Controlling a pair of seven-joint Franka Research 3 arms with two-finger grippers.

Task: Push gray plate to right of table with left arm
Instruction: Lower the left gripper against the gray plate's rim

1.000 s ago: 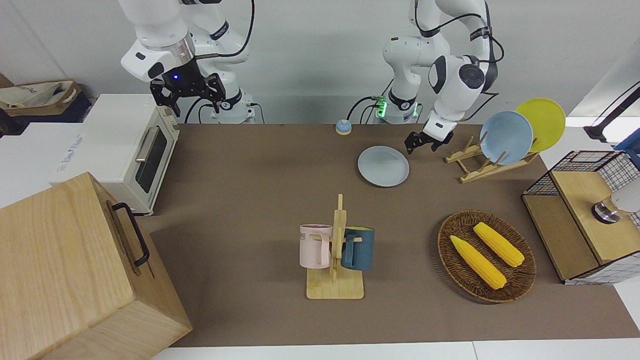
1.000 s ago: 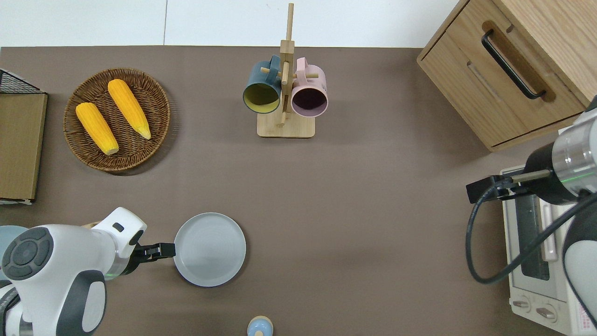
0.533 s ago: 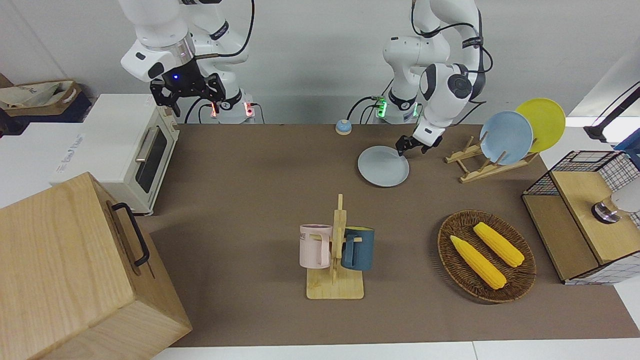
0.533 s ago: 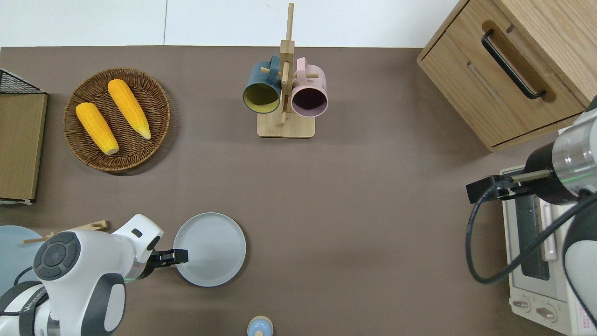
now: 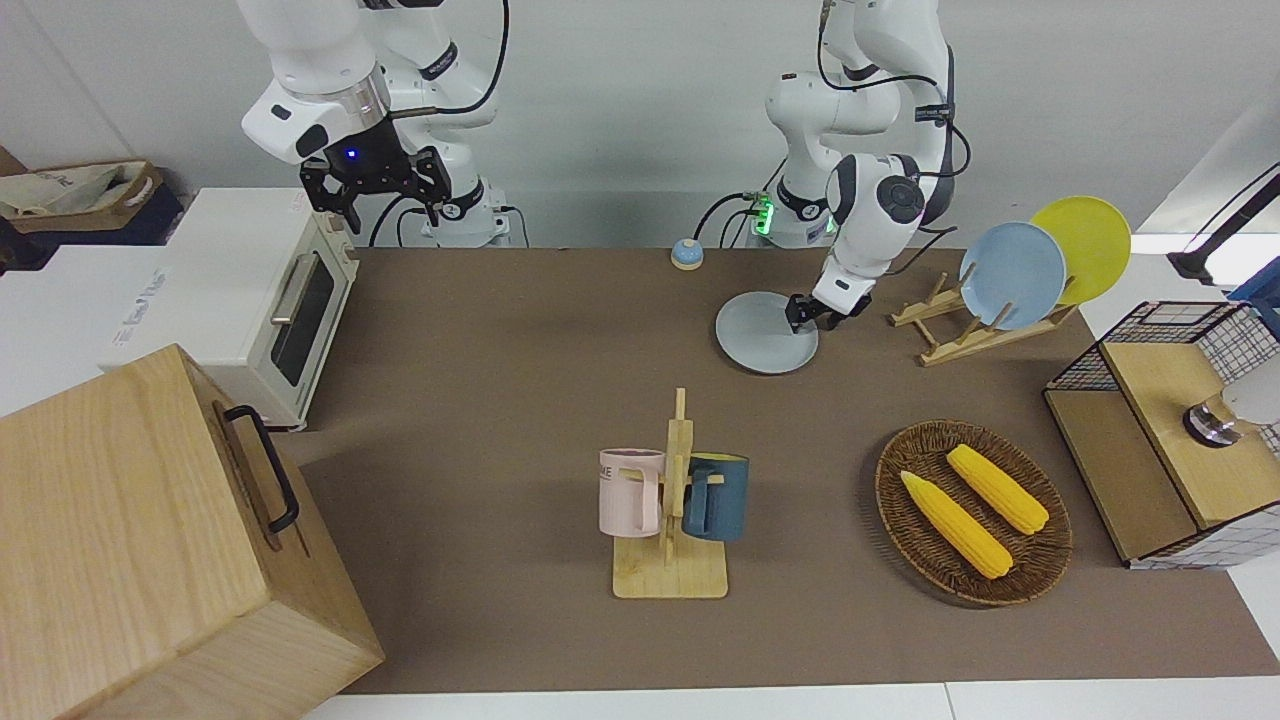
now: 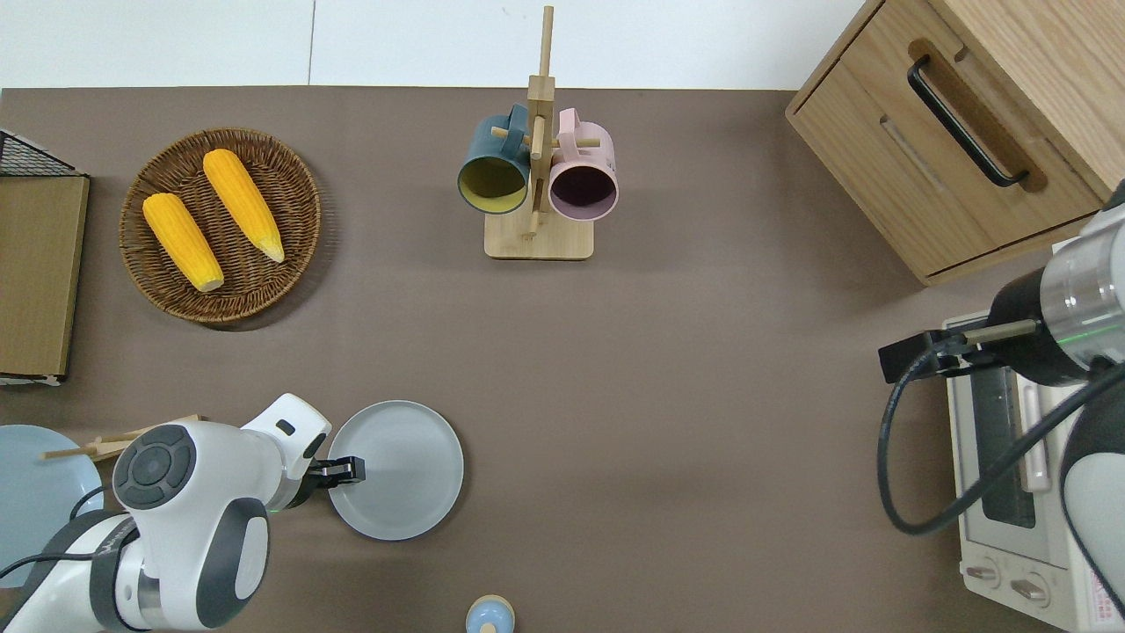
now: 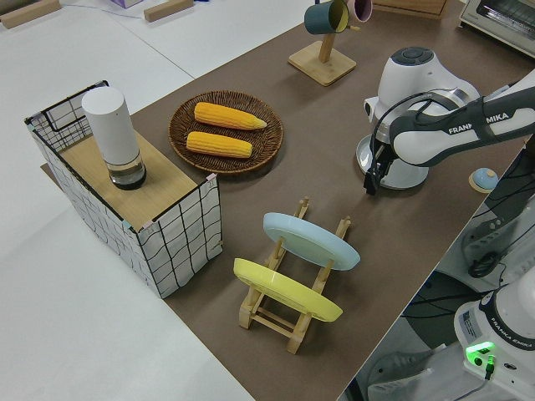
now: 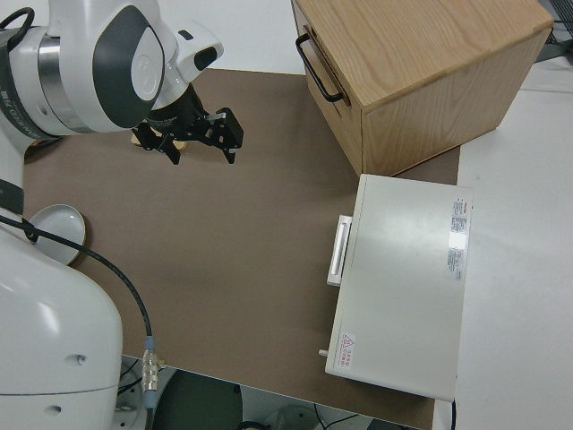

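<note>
Overhead view — left pincer (image 6: 352,469) now over gray plate (image 6: 406,470) rim, grip state unclear.

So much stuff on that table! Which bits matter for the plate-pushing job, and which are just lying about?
Part of the job:
- gray plate
- left gripper, over the plate's edge
- table

Just lying about:
- mug rack
- basket of corn
- plate rack
- toaster oven
- wooden cabinet
- right arm, parked

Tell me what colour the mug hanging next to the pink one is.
Dark teal-blue mug with a yellowish inside, clearest in the overhead view.
</note>
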